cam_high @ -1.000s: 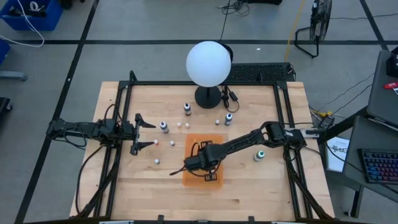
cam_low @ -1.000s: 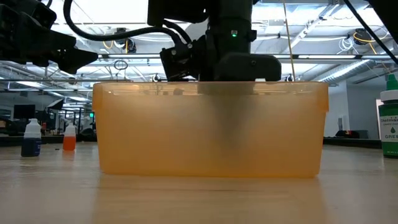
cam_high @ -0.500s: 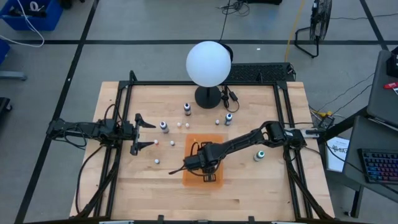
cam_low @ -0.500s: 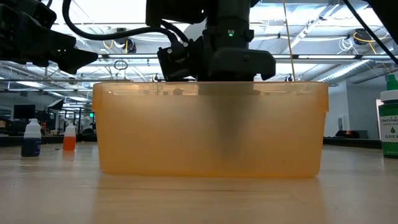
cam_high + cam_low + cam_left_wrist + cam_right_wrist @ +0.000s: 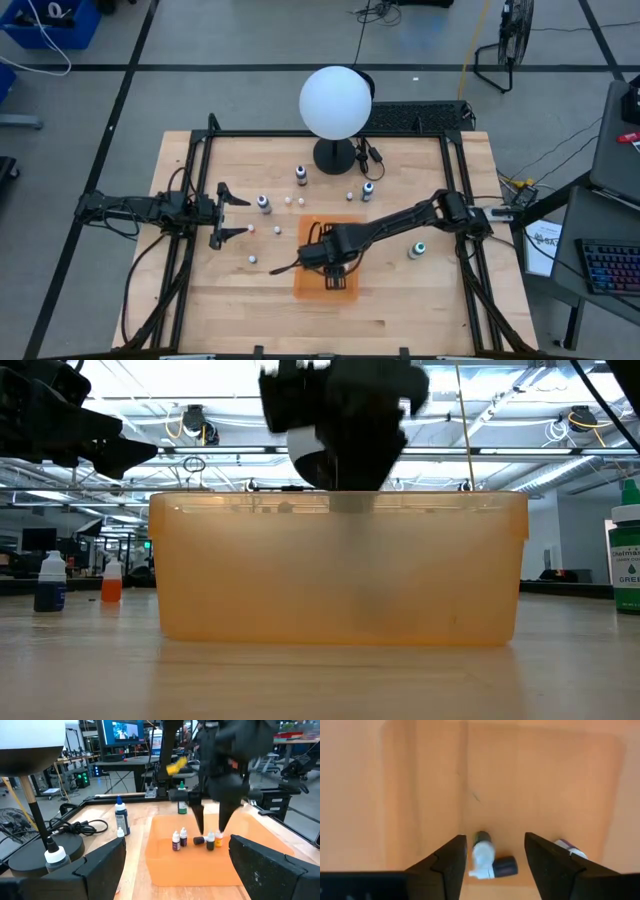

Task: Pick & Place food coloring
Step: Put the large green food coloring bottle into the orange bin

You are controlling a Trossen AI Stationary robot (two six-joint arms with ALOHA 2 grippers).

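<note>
The right gripper (image 5: 210,822) is hanging with fingers apart over the orange bin (image 5: 312,286) — its walls are hemming in the small bottles (image 5: 194,840) clustered on the floor, leaving open floor beside them — while the globe lamp (image 5: 336,102) is blocking the table's far middle.

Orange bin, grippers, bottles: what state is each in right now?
Orange bin: upright, open-topped, several small bottles inside.
Right gripper: jaws open, empty, above the bin.
Left gripper: jaws open, empty, at the table's left.
Dark bottle: lying on its side in the bin.
Green-topped bottle: upright on the table.
</note>
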